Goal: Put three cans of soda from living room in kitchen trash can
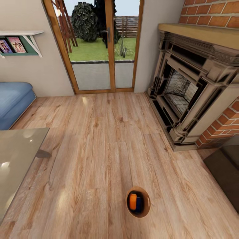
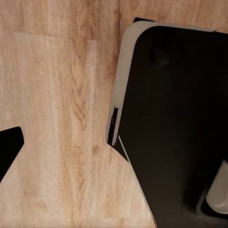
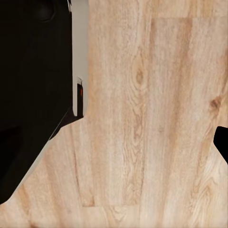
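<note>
A light wood-plank floor [image 3: 152,118] with brown knots and long grain lines spreads beneath the camera. A large black body with a pale grey edge [image 3: 33,85], possibly part of the robot's own base, overlaps the floor. A small black tip [image 3: 222,142] juts in, well apart from that body.

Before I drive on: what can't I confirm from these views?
- Third soda can: the trash can shows an orange can and a blue can; its wall could hide another.
- Either hand's state: wrist views show floor and dark robot body.
- Glass table: cut by head view's edge.
</note>
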### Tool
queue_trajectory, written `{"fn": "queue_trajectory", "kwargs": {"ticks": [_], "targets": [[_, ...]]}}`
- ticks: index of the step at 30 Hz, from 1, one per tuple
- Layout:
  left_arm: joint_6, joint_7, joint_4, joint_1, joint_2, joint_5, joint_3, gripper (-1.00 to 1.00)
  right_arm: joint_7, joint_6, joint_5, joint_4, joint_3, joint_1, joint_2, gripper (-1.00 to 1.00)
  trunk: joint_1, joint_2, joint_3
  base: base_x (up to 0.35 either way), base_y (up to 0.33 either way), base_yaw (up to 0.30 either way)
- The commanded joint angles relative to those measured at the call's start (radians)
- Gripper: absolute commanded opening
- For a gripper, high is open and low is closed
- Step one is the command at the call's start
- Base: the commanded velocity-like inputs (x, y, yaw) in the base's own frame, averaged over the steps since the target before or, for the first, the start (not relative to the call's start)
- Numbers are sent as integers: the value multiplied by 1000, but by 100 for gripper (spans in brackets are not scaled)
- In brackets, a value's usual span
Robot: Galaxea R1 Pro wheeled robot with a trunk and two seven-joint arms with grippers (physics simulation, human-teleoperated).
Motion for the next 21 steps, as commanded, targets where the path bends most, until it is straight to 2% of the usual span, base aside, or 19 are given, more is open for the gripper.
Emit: {"fn": "queue_trajectory", "kwargs": {"ticks": [1, 7, 21], "targets": [[0, 0, 0, 0, 0, 0, 0, 100, 0, 0, 0, 0, 0, 0, 0, 100, -4, 7, 3, 0, 0, 0], [-18, -1, 0, 0, 0, -1, 0, 100, 0, 0, 0, 0, 0, 0, 0, 100, -27, 49, 22, 0, 0, 0], [-33, -2, -1, -1, 0, 2, 0, 100, 0, 0, 0, -3, -1, 0, 0, 100, -27, 49, 22, 0, 0, 0]]}}
